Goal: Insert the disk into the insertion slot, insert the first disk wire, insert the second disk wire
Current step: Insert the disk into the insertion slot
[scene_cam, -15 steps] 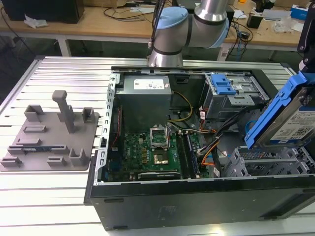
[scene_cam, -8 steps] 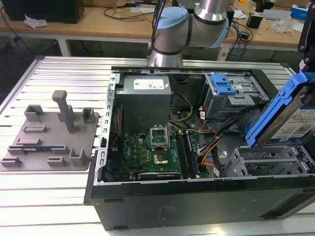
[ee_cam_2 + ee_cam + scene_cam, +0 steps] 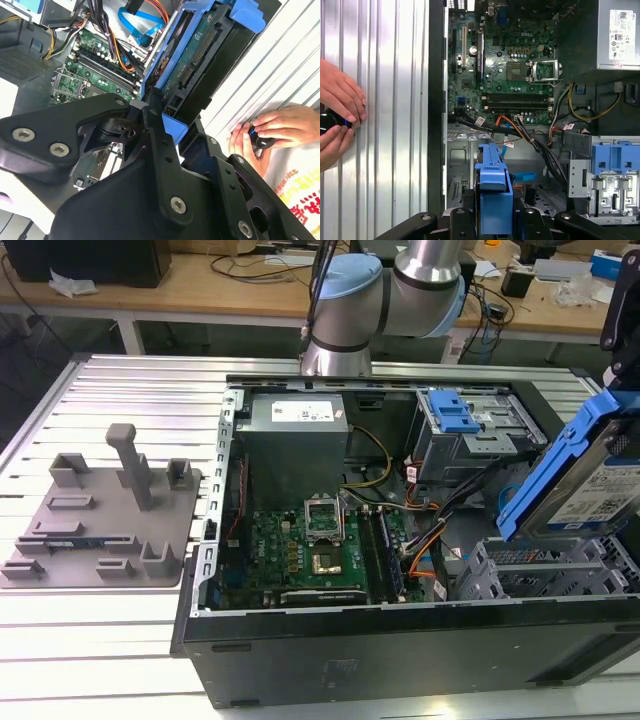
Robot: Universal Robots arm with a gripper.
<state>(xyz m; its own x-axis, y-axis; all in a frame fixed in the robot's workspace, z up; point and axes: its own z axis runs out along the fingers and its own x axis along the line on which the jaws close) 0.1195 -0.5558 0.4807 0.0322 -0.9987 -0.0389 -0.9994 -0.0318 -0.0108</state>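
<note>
Shows an open computer case (image 3: 400, 650) lying on a ribbed metal tabletop (image 3: 100, 640), with the robot arm (image 3: 385, 285) reaching over from the far side. Has the end effector (image 3: 159, 117) clenched on the disk (image 3: 200, 55), pinched by the edge of its bright blue caddy between black fingers (image 3: 157, 145). Holds the disk in the air, steeply tilted, at the exterior view's right, above the insertion slot (image 3: 545, 575) at the near right corner of the case and not yet inside it. Gives, in the exterior view, the disk's white label side, plus a grey fixture plate (image 3: 100, 520) well apart at the exterior view's left, a grey power-supply box (image 3: 295, 430) at the far side, and a taller bay with a blue latch (image 3: 465, 420) beyond the slot. Gives, in the second wrist view, the disk's green circuit-board underside instead. Looks, in the first wrist view, along the caddy's blue edge toward the grey cage below and the green motherboard (image 3: 515, 65) past it. Catches, in both wrist views, a person's hands (image 3: 337, 120) on the tabletop beside the case, closed around a small dark object.
</note>
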